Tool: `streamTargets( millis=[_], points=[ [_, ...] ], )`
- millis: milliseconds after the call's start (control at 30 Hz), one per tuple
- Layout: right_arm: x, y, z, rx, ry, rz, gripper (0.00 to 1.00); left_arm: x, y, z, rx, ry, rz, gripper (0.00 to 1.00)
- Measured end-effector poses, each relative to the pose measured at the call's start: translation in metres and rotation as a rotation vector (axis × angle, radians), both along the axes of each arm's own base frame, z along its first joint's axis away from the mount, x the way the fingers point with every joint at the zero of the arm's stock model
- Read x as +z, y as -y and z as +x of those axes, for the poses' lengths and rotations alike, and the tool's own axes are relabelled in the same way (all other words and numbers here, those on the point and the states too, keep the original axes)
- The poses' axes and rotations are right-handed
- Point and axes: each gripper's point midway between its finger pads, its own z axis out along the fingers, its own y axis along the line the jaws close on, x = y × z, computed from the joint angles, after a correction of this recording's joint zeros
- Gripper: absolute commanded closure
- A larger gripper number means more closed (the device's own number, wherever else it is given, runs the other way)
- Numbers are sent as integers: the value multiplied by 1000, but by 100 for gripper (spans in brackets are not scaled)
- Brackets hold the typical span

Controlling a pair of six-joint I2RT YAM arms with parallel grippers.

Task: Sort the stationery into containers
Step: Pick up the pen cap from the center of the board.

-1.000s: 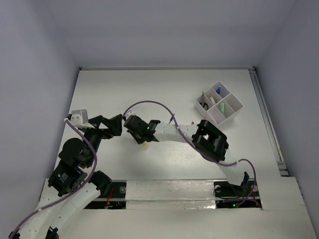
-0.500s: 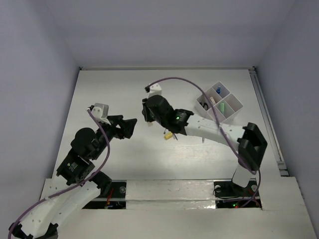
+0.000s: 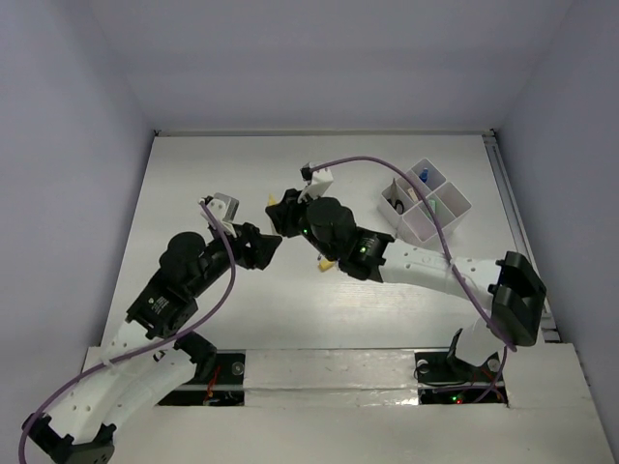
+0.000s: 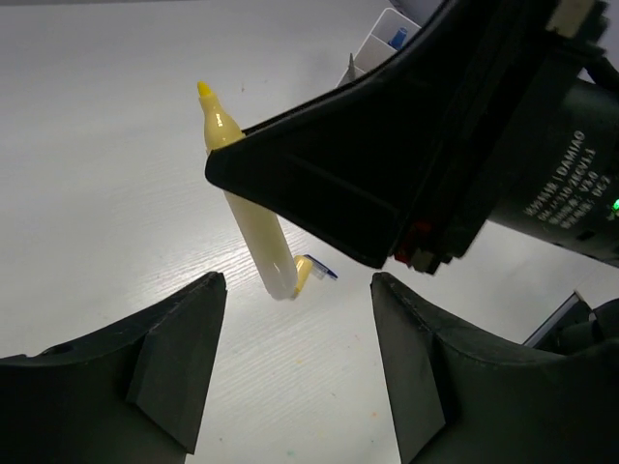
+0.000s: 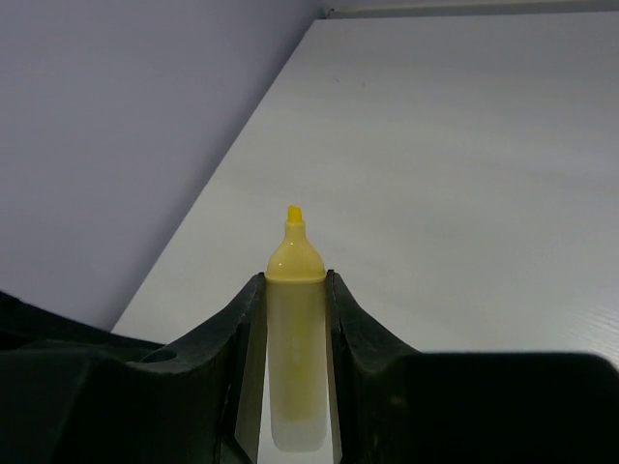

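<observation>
My right gripper (image 5: 295,280) is shut on a yellow highlighter (image 5: 295,338), uncapped, its tip pointing away from the wrist. It is held above the table left of centre (image 3: 282,208). The left wrist view has the highlighter (image 4: 253,227) slanting behind the right gripper's black finger (image 4: 387,164). My left gripper (image 4: 295,367) stands open and empty just below and left of it (image 3: 269,246). A small yellow piece (image 4: 308,273) lies on the table under the right arm (image 3: 327,263). The white divided tray (image 3: 455,217) sits at the back right.
The tray holds a blue item (image 3: 424,176), a green marker (image 3: 432,205) and something black (image 3: 398,205). Grey walls close in the table on three sides. A rail (image 3: 517,232) runs along the right edge. The right forearm (image 3: 426,266) crosses the table's middle.
The right gripper has lifted the highlighter off the table and swung it toward the back. The left gripper has moved right toward it, and its jaws have narrowed.
</observation>
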Motion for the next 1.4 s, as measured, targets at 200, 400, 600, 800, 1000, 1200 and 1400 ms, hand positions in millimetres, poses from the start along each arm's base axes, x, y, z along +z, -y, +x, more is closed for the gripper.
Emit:
streamTargets(
  millis=[200,400,600,800,1000,1200,1400],
  points=[
    [14,-4,-13,29,26,75,100,-5,-1,5,10,-13,12,50],
    [34,2,-21,41,57,141,100,-8,-3,9,22,-22,19,53],
    [42,1,-25,50,68,162,100,-4,-1,9,1,-13,7,60],
    [44,-4,-31,75,71,174,100,-2,3,6,-32,-2,2,71],
    [44,-7,-32,83,70,179,100,-1,4,5,-46,1,3,72],
    [43,-12,-39,114,65,182,100,-1,3,7,-36,2,3,66],
    [39,-19,-44,134,59,182,100,-2,3,7,-37,-1,2,83]
  ],
)
